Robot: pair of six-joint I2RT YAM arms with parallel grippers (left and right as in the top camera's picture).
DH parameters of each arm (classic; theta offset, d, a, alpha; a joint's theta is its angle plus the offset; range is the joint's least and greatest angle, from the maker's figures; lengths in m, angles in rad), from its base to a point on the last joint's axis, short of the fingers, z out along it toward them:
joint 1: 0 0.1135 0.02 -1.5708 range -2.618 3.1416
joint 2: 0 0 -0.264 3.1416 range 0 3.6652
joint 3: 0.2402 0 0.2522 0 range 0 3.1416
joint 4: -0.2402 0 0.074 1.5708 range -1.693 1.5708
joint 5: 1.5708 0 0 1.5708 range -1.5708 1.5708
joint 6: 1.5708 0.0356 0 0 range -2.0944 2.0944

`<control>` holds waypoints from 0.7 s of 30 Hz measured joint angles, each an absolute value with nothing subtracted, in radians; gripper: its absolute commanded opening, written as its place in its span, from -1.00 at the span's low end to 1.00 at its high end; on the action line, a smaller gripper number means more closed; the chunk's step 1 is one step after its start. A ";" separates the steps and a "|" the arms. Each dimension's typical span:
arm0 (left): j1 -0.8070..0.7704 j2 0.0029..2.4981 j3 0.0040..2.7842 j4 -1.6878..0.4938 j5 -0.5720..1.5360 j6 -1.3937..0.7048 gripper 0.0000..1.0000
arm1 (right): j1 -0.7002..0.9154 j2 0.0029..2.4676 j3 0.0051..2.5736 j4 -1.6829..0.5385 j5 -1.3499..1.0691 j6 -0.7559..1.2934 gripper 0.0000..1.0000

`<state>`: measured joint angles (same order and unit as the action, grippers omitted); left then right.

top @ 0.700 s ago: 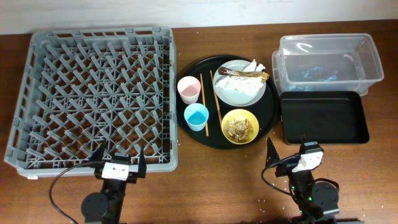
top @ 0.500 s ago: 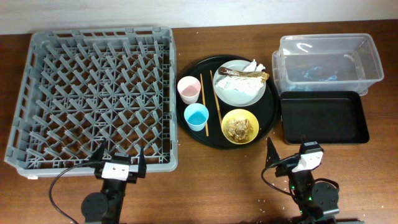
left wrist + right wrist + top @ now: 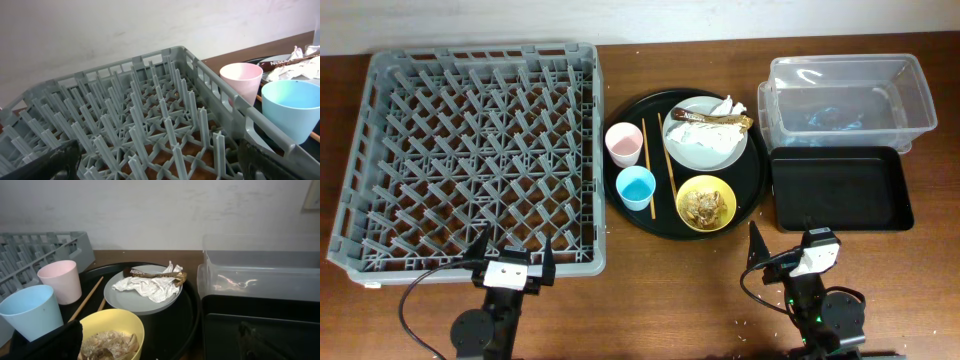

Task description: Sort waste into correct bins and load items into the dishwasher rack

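Holding scraps [image 3: 107,342]: yellow bowl [image 3: 127,319] | plate [image 3: 120,302]: napkin [image 3: 145,286], wrapper [image 3: 150,273] | left tool [image 3: 514,250], right tool [image 3: 160,332] released

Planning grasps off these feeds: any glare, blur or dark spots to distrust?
Overhead: sharp, evenly lit, glare streaks on the clear tub. Left wrist: rack crisp, no glare. Right wrist: reflections on the tub wall; black tray dark, nearly featureless.

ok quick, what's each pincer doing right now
left pincer: open, holding nothing
right pincer: open, holding nothing
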<state>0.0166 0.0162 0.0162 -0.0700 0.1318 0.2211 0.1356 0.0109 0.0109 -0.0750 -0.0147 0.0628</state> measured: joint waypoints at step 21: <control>0.017 0.016 0.016 -0.070 0.132 0.221 0.99 | 0.136 0.011 0.011 -0.072 -0.024 0.063 0.97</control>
<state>0.0166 0.0162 0.0162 -0.0700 0.1318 0.2211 0.1356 0.0109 0.0109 -0.0715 -0.0242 0.0628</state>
